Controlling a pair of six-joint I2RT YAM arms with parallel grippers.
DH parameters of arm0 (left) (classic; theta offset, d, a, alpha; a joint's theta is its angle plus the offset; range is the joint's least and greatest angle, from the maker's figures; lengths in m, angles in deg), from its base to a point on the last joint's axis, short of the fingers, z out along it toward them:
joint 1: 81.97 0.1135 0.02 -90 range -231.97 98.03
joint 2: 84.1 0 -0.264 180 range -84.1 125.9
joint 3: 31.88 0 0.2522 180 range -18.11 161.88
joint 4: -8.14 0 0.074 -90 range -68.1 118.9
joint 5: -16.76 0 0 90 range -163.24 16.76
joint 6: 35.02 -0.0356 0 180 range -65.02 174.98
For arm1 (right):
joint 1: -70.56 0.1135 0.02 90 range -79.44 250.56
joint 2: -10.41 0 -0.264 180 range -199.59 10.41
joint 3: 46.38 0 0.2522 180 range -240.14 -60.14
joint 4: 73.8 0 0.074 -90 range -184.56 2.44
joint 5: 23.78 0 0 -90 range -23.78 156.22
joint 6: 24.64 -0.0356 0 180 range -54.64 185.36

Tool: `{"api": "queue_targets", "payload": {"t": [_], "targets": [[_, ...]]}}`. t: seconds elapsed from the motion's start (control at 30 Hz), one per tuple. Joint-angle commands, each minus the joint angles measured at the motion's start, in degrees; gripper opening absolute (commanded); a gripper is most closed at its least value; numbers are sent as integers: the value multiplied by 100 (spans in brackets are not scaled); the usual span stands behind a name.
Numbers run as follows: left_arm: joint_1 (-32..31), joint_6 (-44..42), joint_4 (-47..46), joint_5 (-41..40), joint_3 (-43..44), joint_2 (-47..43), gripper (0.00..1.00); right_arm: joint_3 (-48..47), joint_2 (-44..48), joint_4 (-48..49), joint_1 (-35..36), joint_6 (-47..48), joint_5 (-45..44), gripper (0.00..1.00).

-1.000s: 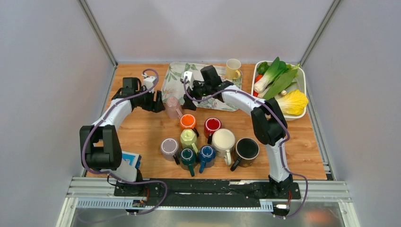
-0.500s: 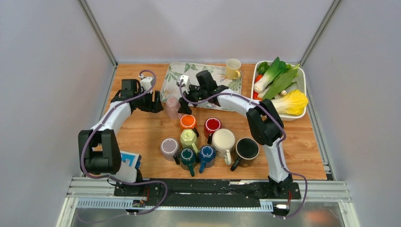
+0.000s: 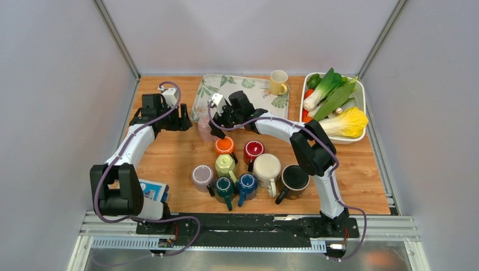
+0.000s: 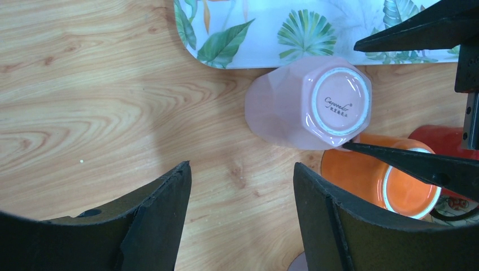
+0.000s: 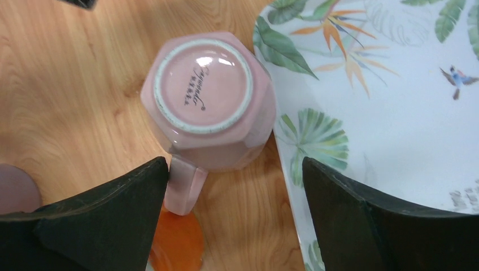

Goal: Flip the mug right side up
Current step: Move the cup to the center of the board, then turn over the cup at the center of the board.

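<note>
Under the left tool [image 4: 242,169] and the right tool [image 5: 235,164]: a wooden counter [image 3: 169,149]. Just behind and to the right of the right tool: a leaf-printed tray [image 3: 265,96], with a yellow mug [image 3: 278,82] upright at its far right corner. Well to the right of that tool: a white tub [image 3: 363,104] piled with leafy vegetables [image 3: 333,93]. Nearer the arm bases than either tool: a cluster of upside-down mugs, among them a black mug [image 3: 294,178], a cream mug [image 3: 266,167], a red mug [image 3: 253,150] and, closest to the right tool's near finger, an orange mug [image 4: 384,180].

Between the two tools: the pink mug [image 5: 212,101], upside down on the counter, base up with a printed maker's mark, just beside the tray's edge, handle turned toward the orange mug.

Right tool: spread wide, one finger on each side of the pink mug, clamping nothing; contact with the mug impossible to tell. Left tool: also spread wide and empty, with the pink mug just ahead of its fingertips and apart from them.
</note>
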Motion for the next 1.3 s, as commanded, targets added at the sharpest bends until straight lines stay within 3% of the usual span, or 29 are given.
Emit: {"api": "queue_targets", "payload": {"t": [0.0,0.23,0.57,1.0,1.27], "targets": [[6,111,-213,-3,5,-34,74,232,83,-19,-26,436,-626,92],[-70,128,-305,206,-27,41,73,593,399,-103,-137,1034,-847,78],[-328,161,-292,799,50,307,71,136,148,-859,-173,1795,359,70],[-378,-30,-503,1772,344,1001,70,-277,-388,-1023,-298,1598,1043,64],[-424,-211,-541,1924,374,1130,69,-423,-521,-1008,-298,1413,1212,56]]}}
